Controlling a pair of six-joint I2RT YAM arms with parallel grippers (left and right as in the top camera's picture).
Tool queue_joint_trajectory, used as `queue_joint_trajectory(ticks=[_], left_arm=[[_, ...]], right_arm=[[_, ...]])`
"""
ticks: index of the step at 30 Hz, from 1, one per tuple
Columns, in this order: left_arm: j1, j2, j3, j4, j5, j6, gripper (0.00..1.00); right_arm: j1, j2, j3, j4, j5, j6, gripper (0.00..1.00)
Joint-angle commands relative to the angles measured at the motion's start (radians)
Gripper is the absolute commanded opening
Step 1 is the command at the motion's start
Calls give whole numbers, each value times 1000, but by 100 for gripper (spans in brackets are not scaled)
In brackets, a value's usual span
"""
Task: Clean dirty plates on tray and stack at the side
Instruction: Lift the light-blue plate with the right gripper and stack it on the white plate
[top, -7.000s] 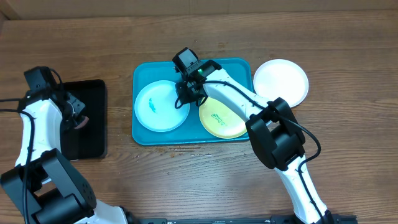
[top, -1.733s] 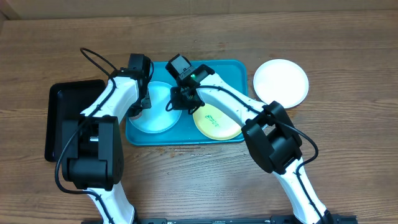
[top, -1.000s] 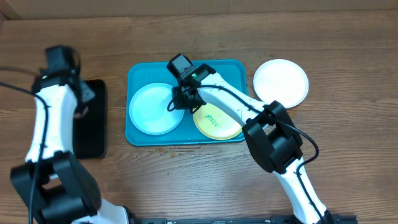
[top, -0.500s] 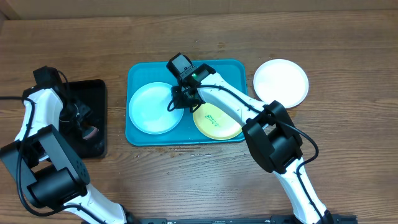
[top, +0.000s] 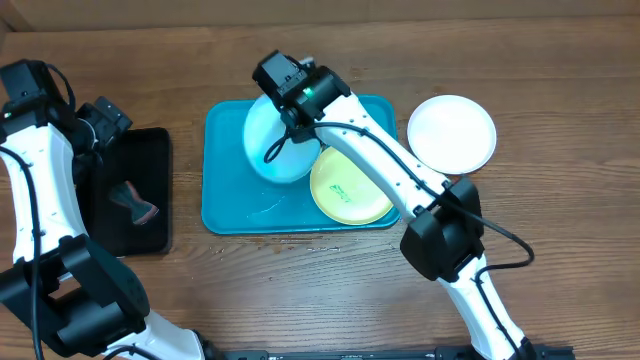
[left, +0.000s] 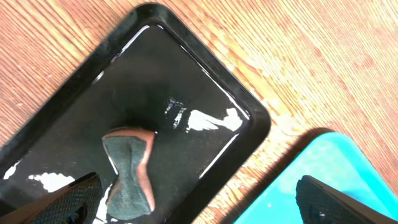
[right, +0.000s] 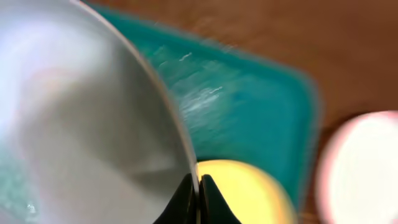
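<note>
Up close in the right wrist view, the right gripper (right: 198, 190) is pinched tight on the rim of the pale cyan plate (right: 81, 112). The plate fills the left side of that view and looks blurry. Past its rim is the blue tray (right: 249, 106). Then comes the yellow-green plate (right: 242, 186). Far off to the side is the white plate (right: 367, 162). These three are all fuzzy.

The left wrist view shows other things. The left gripper (left: 199, 183) has its two fingers far apart, and nothing is between them. Under it is the black tray (left: 205, 81) with a gray pad (left: 129, 177) lying in it. The pad has a brown edge. One corner of the blue tray peeks in just beside the black tray.

Only the view from above shows everything together on the table (top: 560, 250). The yellow-green plate lies flat in the right half of the blue tray and has a small teal smear on it. The pale cyan plate is tipped up over the far left part of the tray, just beside the yellow-green one. The right gripper holds its right edge. I cannot tell if its low edge touches the tray. The white plate sits on the table, just to the right of the tray. The left gripper is by the far end of the black tray, well apart from all the plates.
</note>
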Motion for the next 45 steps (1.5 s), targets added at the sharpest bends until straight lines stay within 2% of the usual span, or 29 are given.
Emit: queue_joint_trajectory(ticks=[1, 5, 8, 19, 22, 24, 28, 31, 34, 38, 45], left_arm=[[1, -9, 8, -6, 40, -13, 100], [1, -9, 8, -6, 40, -13, 100], [1, -9, 8, -6, 40, -13, 100], [1, -9, 8, -6, 40, -13, 100], [1, -9, 8, -6, 40, -13, 100], [1, -9, 8, -6, 40, -13, 100], [1, -9, 8, -6, 40, -11, 100], [1, -9, 8, -6, 40, -10, 100], [1, -9, 8, -7, 40, -10, 100], [1, -9, 8, -7, 40, -9, 100], [1, -9, 3, -7, 32, -10, 100]], right_arm=[[83, -35, 113, -68, 494, -33, 4], [155, -35, 146, -136, 819, -54, 4], [209, -35, 146, -146, 976, -137, 4], [285, -35, 146, -106, 1008, -163, 4], [256, -35, 146, -54, 882, -159, 4], [217, -35, 146, -15, 688, -148, 7], [68, -34, 146, 19, 116, -72, 7], [-64, -34, 146, -1, -186, -72, 4], [-217, -34, 146, -65, -378, -72, 4], [-424, -34, 145, -198, -486, -73, 4], [-739, -30, 111, -346, -484, -85, 4]])
